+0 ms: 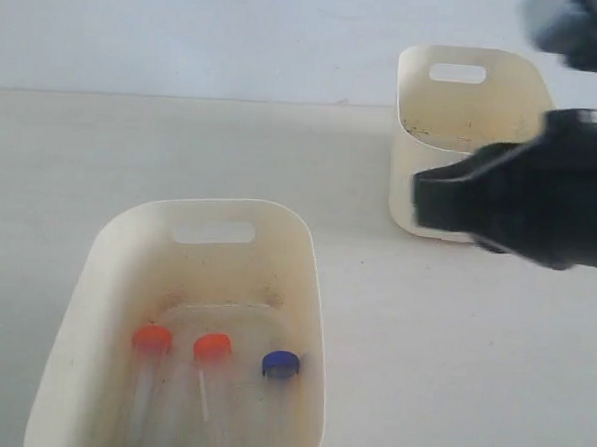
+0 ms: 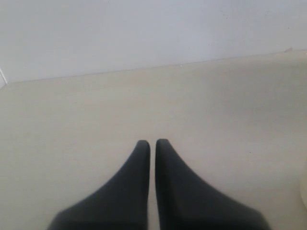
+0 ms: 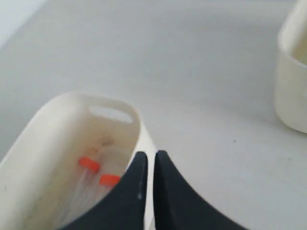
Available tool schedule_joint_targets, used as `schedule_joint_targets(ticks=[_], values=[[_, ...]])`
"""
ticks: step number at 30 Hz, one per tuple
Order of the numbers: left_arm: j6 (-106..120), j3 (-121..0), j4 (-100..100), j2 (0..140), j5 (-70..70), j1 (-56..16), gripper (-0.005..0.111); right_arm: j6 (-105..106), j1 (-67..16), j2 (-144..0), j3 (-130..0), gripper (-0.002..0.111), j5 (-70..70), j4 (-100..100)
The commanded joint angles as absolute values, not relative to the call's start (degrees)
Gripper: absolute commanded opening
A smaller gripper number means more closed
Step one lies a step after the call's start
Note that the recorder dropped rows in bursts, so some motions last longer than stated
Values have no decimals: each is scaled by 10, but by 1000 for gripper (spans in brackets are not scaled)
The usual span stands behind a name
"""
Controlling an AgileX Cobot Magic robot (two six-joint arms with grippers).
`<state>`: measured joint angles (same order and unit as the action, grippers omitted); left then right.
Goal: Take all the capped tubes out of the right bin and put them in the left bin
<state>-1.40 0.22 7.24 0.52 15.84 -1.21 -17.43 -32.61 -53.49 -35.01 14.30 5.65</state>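
Three capped tubes lie side by side in the left bin (image 1: 86,272), the big cream tub at the front left: two with orange caps (image 1: 152,337) (image 1: 212,346) and one with a blue cap (image 1: 280,363). The right bin (image 1: 415,99), smaller-looking and at the back right, shows no tubes. My right gripper (image 1: 417,195) hangs blurred in front of that bin, shut and holding nothing. In the right wrist view the right gripper (image 3: 147,154) sits above the left bin's rim (image 3: 72,98); two orange caps (image 3: 89,164) show there and the blue one is hidden. My left gripper (image 2: 149,142) is shut over bare table.
The pale table (image 1: 182,147) meets a light wall at the back. A corner of the right bin (image 3: 292,72) shows in the right wrist view. A cream sliver (image 2: 304,191) touches the edge of the left wrist view.
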Motion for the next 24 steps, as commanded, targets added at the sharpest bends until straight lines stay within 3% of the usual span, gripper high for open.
schedule_joint_targets(ticks=[1, 8, 14, 24], values=[[-21, 0, 69, 4, 150, -11, 4, -204, -223, -390, -232, 4, 87, 123], [-21, 0, 69, 4, 150, -11, 4, -204, -84, -171, -100, 4, 79, 141], [-21, 0, 69, 4, 150, -11, 4, -203, -11, -48, -36, 4, 79, 143], [-21, 0, 69, 4, 150, -11, 4, -103, 3, 0, 0, 4, 185, 79]])
